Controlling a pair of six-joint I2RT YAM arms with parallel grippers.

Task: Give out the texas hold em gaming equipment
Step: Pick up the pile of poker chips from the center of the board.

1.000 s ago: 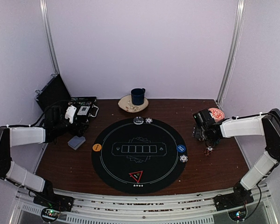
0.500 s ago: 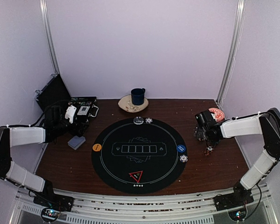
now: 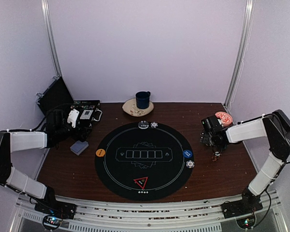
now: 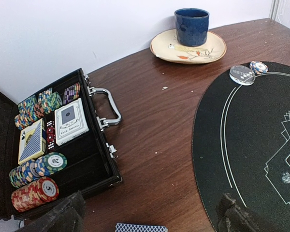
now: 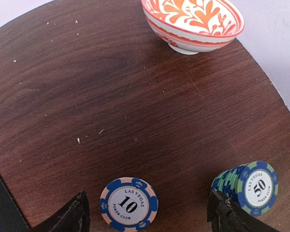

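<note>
Right fingers [image 5: 70,217] spread, gripping nothing: a blue-edged chip [image 5: 129,203] lies on the table [image 5: 111,96] between them, with a blue-green chip stack [image 5: 246,186] just beside one finger. Left fingers [image 4: 58,220] spread wide, with the edge of the cards [image 4: 141,227] showing between them.

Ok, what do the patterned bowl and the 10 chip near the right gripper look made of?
The bowl looks like glazed ceramic: glossy sheen, painted orange pattern, plain white foot. The 10 chip looks like matte plastic or clay composite with a printed centre label; the pictures cannot settle which.
</note>
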